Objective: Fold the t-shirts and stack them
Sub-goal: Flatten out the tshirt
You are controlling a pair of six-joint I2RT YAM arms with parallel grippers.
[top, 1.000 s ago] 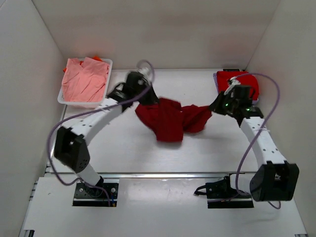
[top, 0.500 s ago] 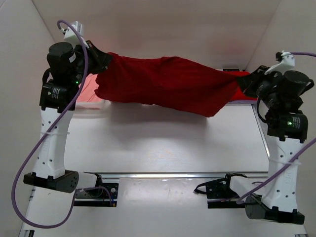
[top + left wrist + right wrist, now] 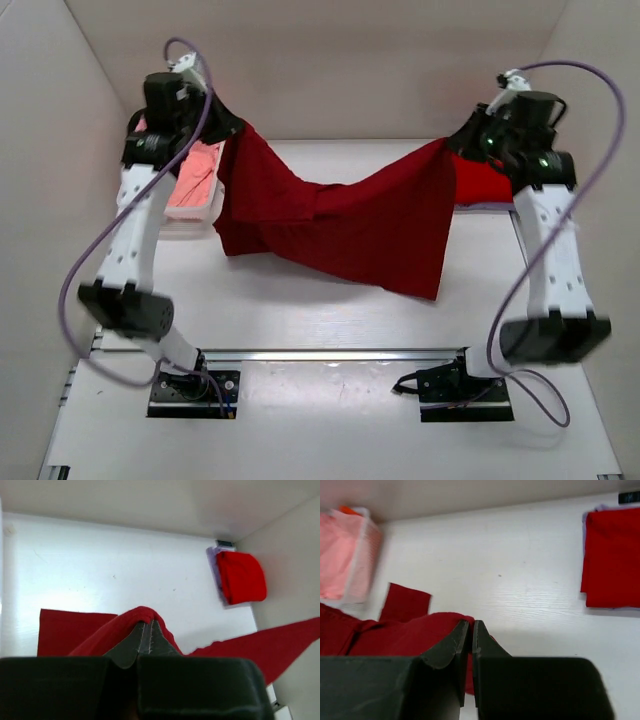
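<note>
Dark red t-shirt, pink shirts

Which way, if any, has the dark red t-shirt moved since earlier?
Yes: the dark red t-shirt rose off the table centre and spread, now spanning from the bin to the folded red shirt.

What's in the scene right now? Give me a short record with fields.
held item: dark red t-shirt, stretched between both arms, sagging mid-span
left end effector: shut on one shirt edge
right end effector: shut on the opposite edge
finished stack: folded bright red t-shirt, far right of white table
waiting: pink garment in white bin, far left
</note>
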